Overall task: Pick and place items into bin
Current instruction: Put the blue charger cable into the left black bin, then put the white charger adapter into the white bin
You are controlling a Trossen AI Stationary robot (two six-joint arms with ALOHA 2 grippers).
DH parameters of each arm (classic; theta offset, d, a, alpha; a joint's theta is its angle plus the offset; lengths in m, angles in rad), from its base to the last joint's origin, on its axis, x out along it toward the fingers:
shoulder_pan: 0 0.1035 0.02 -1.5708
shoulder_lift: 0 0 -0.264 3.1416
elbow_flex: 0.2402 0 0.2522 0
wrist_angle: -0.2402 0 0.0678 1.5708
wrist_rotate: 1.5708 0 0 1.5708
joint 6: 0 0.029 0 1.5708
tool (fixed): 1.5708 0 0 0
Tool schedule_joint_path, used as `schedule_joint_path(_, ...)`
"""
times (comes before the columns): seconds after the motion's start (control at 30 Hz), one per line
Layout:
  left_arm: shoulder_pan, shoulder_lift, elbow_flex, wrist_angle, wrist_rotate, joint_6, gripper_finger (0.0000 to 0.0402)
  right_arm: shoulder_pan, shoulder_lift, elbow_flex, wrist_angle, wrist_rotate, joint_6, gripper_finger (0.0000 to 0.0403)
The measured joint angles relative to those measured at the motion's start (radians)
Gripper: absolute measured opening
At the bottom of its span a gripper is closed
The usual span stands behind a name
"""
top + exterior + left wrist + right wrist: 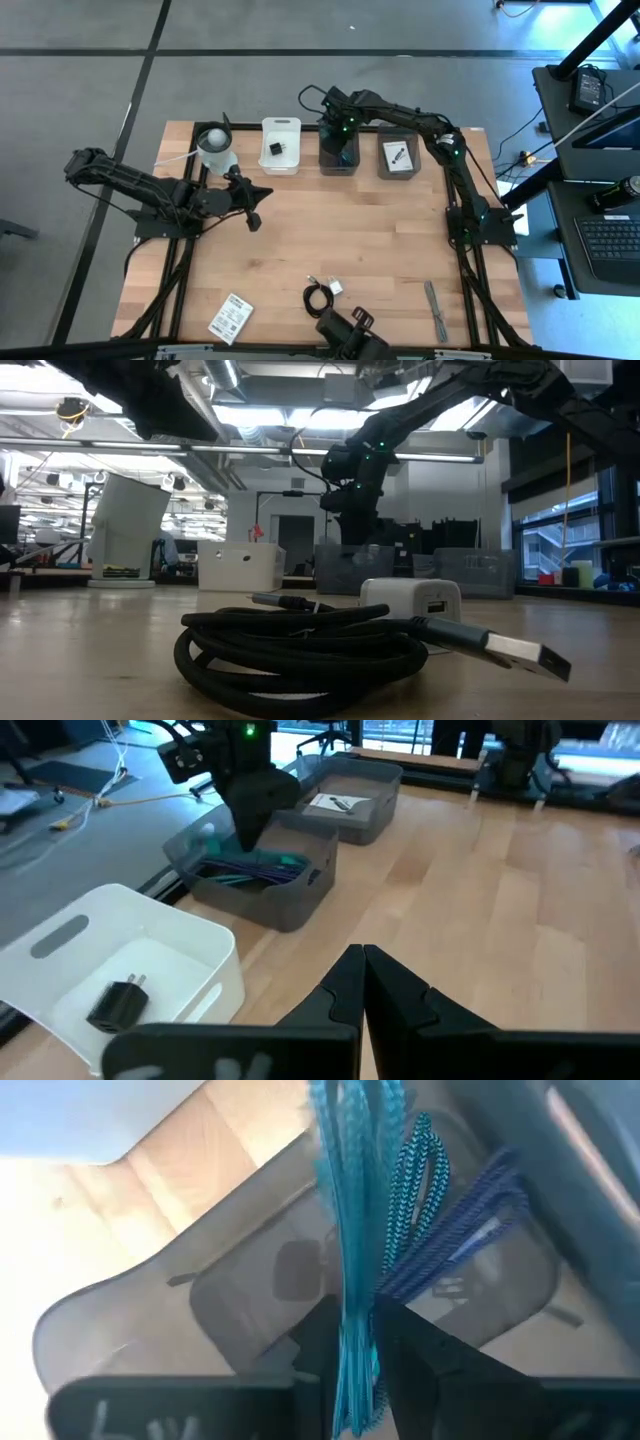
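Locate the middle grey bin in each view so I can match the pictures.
High: grey bin at the table's far edge, between the white bin and another grey bin.
Low: centre background.
Left wrist: upper middle, cords inside.
Right wrist: fills the frame.
Shared landmark: right end effector over it.

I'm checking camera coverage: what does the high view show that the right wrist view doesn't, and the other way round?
Only the high view: the left gripper waiting shut over the table, the white bin, the black coiled cable and a white printed card.
Only the right wrist view: teal cords pinched between the right gripper's fingers.
Both: the right gripper over the middle grey bin.
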Motion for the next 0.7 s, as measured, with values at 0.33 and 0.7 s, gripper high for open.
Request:
schedule_joint_path(0.33, -0.001, 0.000, 0.000, -0.001, 0.002, 0.144, 0.0002, 0.000, -0.054, 0.017, -0.041, -0.009, 0.106, 0.0147)
schedule_joint_path(0.7, -0.002, 0.000, -0.001, -0.007, 0.135, 0.210, 0.0003, 0.070, -0.348, -0.016, -0.140, 0.083, 0.231, 0.0164)
